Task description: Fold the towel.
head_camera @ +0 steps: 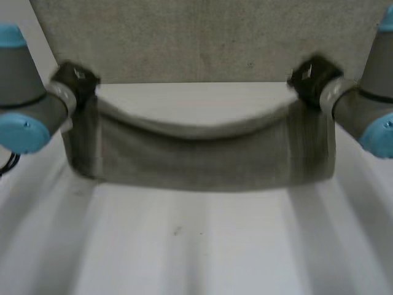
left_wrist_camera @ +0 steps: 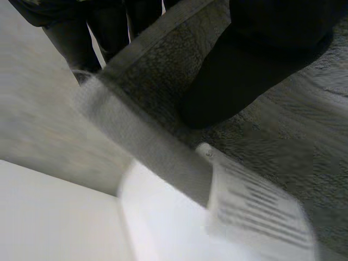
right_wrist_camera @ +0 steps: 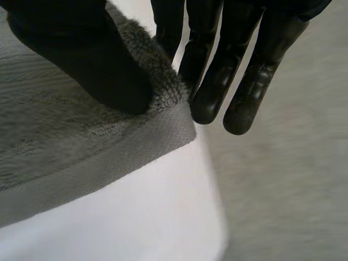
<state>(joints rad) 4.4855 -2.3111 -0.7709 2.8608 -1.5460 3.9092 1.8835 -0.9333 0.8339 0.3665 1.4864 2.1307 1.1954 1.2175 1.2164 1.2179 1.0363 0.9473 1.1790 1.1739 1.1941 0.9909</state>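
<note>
Arms spread wide, left hand [head_camera: 74, 79] and right hand [head_camera: 312, 77] each pinch thumb against fingers.

Towel [head_camera: 202, 160] lifted off table [head_camera: 196, 246], hanging from its raised edge, sagging between left hand [head_camera: 73, 83] at its left corner and right hand [head_camera: 313, 78] at its right corner

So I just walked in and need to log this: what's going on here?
The robot is folding a grey towel on the white table. Its left hand and right hand each pinch one end of a lifted edge, so the cloth sags between them above the table. The rest of the towel hangs down below the hands.
</note>
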